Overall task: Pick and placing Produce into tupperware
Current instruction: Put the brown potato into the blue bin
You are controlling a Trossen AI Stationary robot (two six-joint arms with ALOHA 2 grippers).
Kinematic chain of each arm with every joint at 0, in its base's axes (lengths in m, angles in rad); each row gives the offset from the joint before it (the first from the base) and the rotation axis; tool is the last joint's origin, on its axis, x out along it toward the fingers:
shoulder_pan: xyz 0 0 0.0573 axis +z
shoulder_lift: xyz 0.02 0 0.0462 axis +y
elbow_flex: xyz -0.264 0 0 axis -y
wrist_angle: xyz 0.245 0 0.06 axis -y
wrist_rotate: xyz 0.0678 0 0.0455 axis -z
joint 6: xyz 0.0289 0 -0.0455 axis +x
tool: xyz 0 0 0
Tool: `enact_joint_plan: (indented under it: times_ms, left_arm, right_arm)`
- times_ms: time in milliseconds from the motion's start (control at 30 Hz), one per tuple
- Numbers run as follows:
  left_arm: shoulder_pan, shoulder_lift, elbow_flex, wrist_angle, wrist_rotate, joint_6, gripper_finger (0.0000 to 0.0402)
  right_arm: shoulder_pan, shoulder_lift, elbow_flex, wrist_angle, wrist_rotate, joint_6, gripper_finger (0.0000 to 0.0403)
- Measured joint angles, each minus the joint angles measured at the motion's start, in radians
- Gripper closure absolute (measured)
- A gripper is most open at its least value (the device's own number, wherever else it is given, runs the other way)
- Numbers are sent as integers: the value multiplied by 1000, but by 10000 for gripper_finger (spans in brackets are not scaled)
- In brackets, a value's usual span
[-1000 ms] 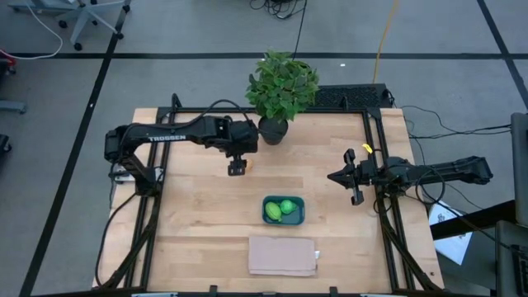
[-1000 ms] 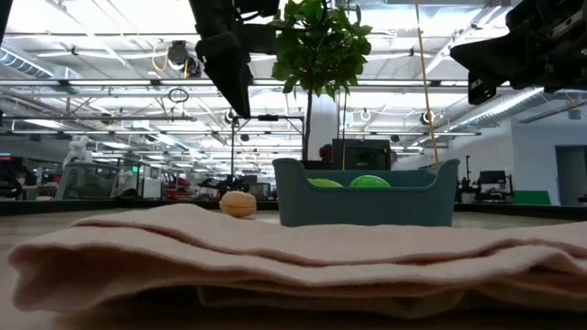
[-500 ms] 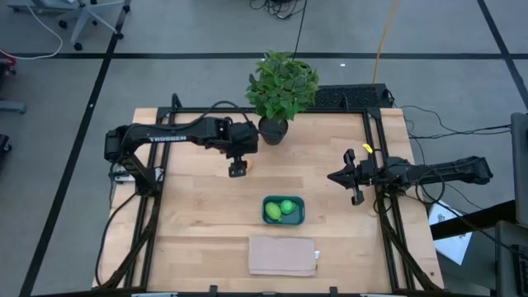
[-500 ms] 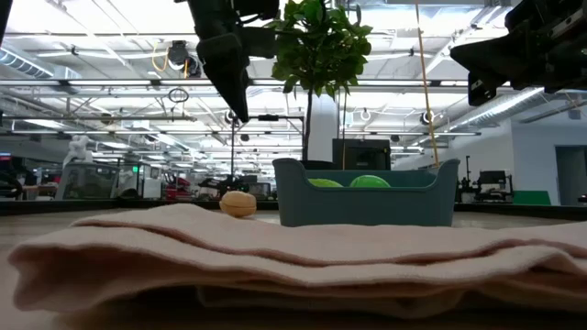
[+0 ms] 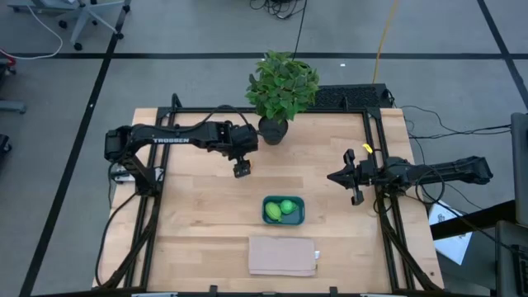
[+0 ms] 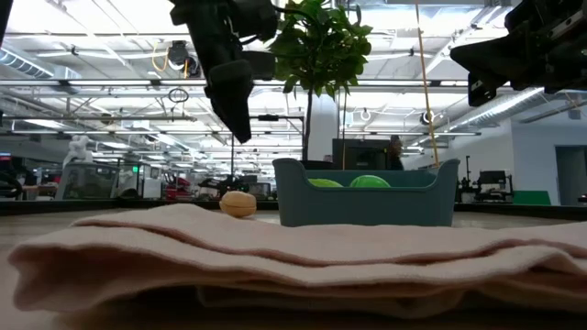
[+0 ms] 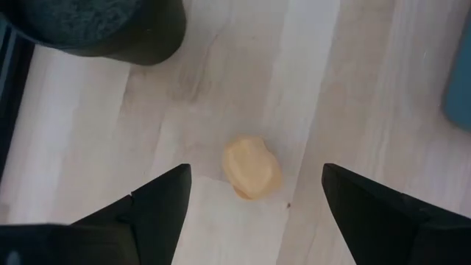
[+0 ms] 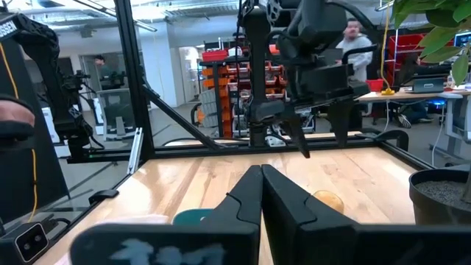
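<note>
The left pincer (image 5: 242, 169) hangs above the tabletop (image 5: 198, 223) near the potted plant (image 5: 280, 91), fingers spread wide. The tan-orange egg-like piece (image 7: 252, 167) lies on the wood directly beneath, between the fingers, apparently untouched. The yellow-green fruit (image 5: 271, 212) and green ball (image 5: 286, 206) sit in the teal tupperware (image 5: 299, 216), beyond the folded cloth (image 5: 282, 256). The right pincer (image 5: 353, 176) waits at the right edge, fingers pressed together.

The right hand (image 8: 261, 193) has its fingers pressed together. Beyond it, the tan fruit (image 8: 327, 199) lies on the wooden surface (image 8: 184, 188). The left hand (image 8: 318, 140) hangs above that fruit, its fingers spread.
</note>
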Motion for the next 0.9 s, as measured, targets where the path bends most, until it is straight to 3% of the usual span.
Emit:
enact_joint_plan:
  times_ms: [533, 767, 900]
  left_arm:
    - [5, 0, -134, 189, -42, -30, 89]
    - [13, 0, -185, 259, -42, 118, 85]
    - [13, 0, -212, 310, -27, 118, 61]
  right_arm:
    - [0, 0, 0, 0, 0, 0, 403]
    - [0, 0, 0, 0, 0, 7, 403]
    - [0, 0, 0, 0, 0, 7, 403]
